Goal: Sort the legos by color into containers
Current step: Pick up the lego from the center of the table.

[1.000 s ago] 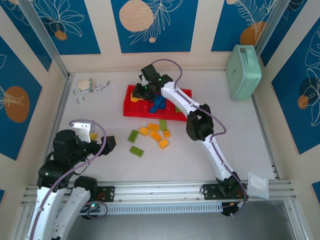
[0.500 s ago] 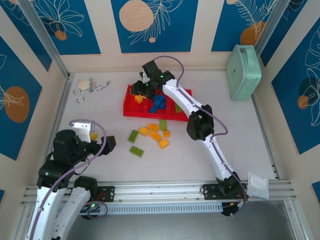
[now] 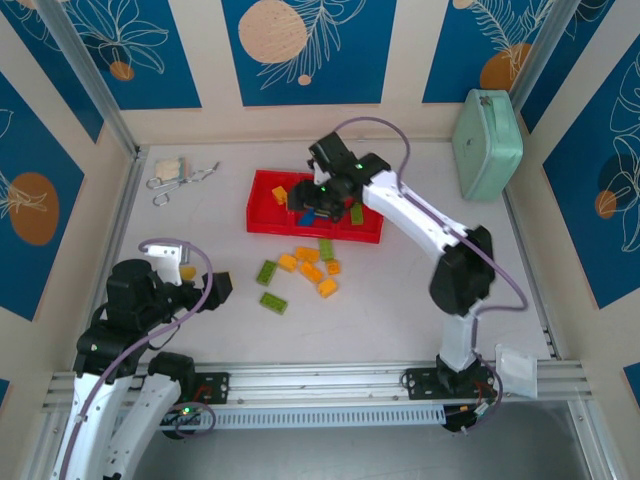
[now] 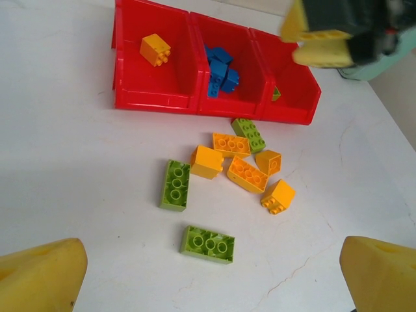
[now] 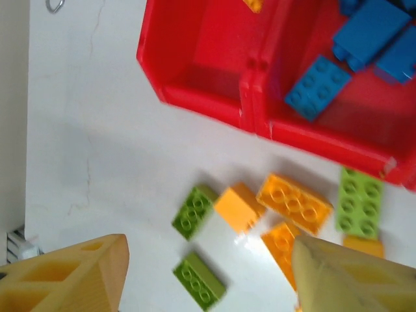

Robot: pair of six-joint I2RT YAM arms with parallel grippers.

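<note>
Containers hold one orange lego, several blue legos; left tool and right tool gape empty.

Your stock, as counted:
- Tools: two, the left tool and the right tool.
- Red tray: one, ahead of the left tool, divided into three compartments.
- Orange-yellow legos: six. Five lie loose on the desk between the left tool and the tray, and one sits in the left-hand compartment.
- Green legos: four that you can see. Three are loose ahead of the left tool, and one is partly hidden in the right-hand compartment.
- Blue legos: a heap in the middle compartment, at least three; you cannot count them exactly.
- Mint-green case: one, to the right tool's right.
- Metal clips: one small bunch, too small to count.
</note>
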